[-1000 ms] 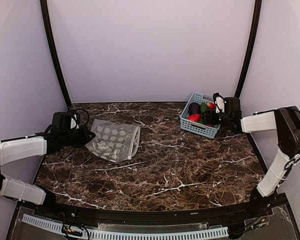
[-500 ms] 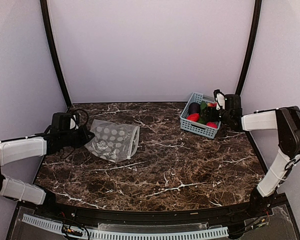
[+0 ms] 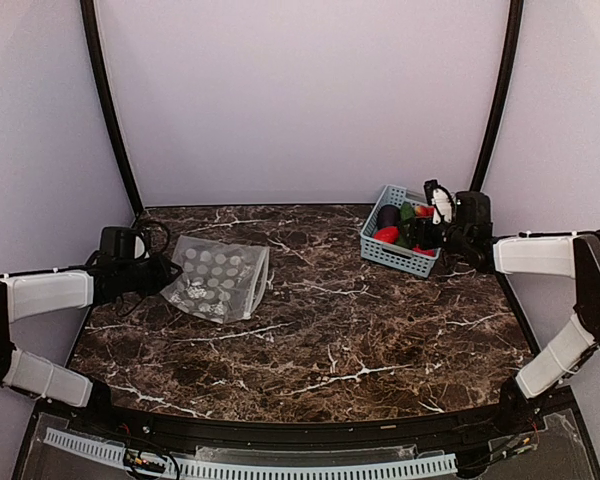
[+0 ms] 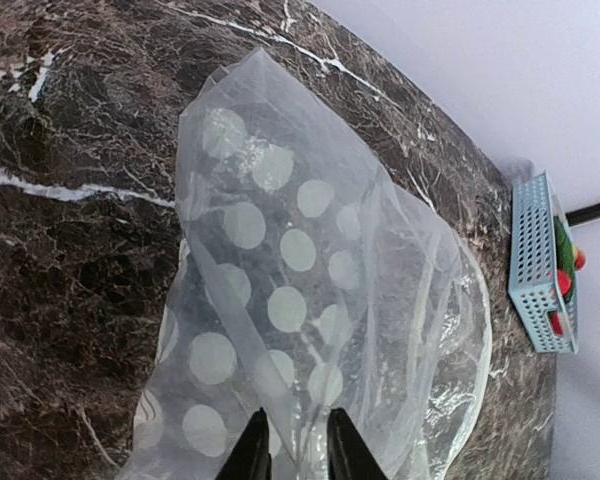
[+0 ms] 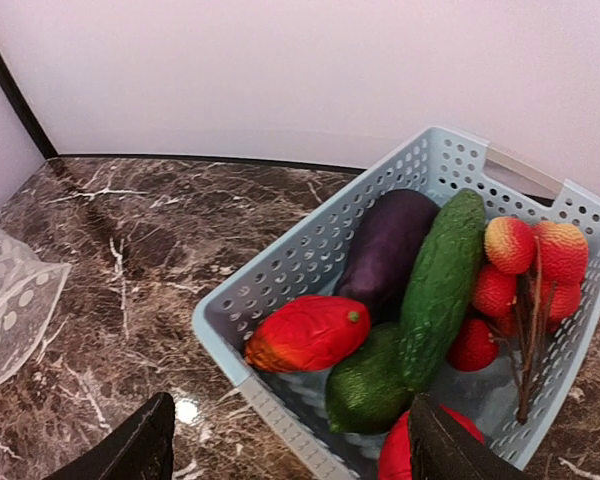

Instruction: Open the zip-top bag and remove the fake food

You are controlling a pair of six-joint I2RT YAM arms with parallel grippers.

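The zip-top bag (image 3: pixel 218 282) lies flat on the marble table at the left, clear with pale dots and with nothing visible inside; it also shows in the left wrist view (image 4: pixel 300 290). My left gripper (image 3: pixel 162 272) is opening at the bag's near edge (image 4: pixel 298 455), with nothing pinched between the fingers. The fake food lies in the blue basket (image 3: pixel 395 260): purple eggplant (image 5: pixel 385 250), green cucumber (image 5: pixel 442 285), red ball cluster (image 5: pixel 525 275), red piece (image 5: pixel 305 332), green avocado (image 5: pixel 365 385). My right gripper (image 5: pixel 292 445) is open and empty, hovering over the basket's near corner (image 3: pixel 427 236).
The blue slotted basket (image 5: pixel 280 410) stands at the back right near the wall. The bag's corner (image 5: pixel 5 310) shows far left in the right wrist view. Dark curved frame posts rise at both back corners.
My left gripper has drawn back to the left and pulled the bag a little that way. My right gripper has risen slightly over the basket.
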